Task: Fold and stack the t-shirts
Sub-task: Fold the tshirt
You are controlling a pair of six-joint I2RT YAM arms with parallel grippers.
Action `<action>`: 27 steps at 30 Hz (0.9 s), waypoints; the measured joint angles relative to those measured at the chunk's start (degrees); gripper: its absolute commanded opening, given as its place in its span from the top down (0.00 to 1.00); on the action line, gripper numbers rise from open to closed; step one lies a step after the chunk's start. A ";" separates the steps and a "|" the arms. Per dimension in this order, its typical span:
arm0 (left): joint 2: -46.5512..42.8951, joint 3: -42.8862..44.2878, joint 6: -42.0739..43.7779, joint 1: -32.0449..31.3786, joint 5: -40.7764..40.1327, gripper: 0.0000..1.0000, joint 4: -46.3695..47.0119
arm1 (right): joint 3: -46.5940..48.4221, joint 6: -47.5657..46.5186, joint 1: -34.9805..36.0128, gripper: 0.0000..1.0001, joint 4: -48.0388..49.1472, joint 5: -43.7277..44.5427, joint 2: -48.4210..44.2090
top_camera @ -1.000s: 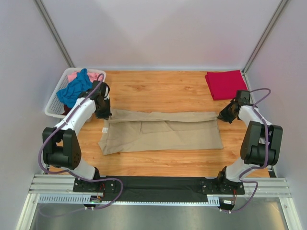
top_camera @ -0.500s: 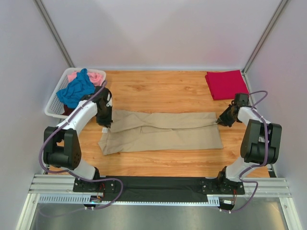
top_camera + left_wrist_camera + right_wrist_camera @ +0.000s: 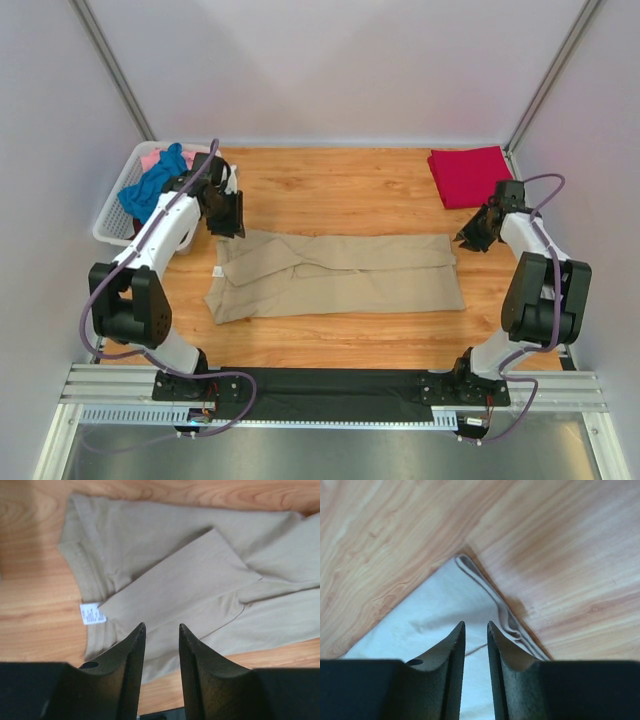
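The left jaws stood parted with a plain gap between them and gripped nothing. They hung over the collar end of the tan short-sleeved cotton t-shirt [image 3: 190,575], above a folded-in panel. The shirt's small white care label [image 3: 91,613] lay at the panel's corner. The right jaws also stood apart, by a narrower gap, and were likewise empty. They hung over the shirt's far right corner, where layered hems showed at the edge.

The tan t-shirt lay flat on the wooden surface [image 3: 340,185] as a long band between the two arms. Its far portion lay doubled over the near portion. A crimson red t-shirt [image 3: 470,175], folded square, sat in the far right corner, well apart from the tan one. A white plastic lattice basket [image 3: 108,225] at the far left held a blue t-shirt [image 3: 150,190] and a pink t-shirt [image 3: 155,157], both crumpled.

Judged step: the lengthwise fold of the tan t-shirt appeared laid down and let go. The shirt was not yet a compact square and not yet stacked.

Judged next move: regrip the far long edge at both of its ends and adjust it. Keep both layers together in each grip, or the doubled band may slide open.
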 measured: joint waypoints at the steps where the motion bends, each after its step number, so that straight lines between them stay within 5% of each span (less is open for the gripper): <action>1: 1.20 1.22 -0.04 0.00 0.74 0.61 0.70 | 0.68 -0.15 0.17 0.74 0.31 -0.44 0.28; 13: 17.99 5.88 -1.42 0.00 6.21 0.63 6.51 | 4.11 0.24 2.01 0.78 6.91 -7.65 14.21; 27: 27.43 11.76 -8.09 -0.02 -4.39 0.67 5.90 | 2.03 8.35 -0.17 0.78 12.17 -4.52 13.49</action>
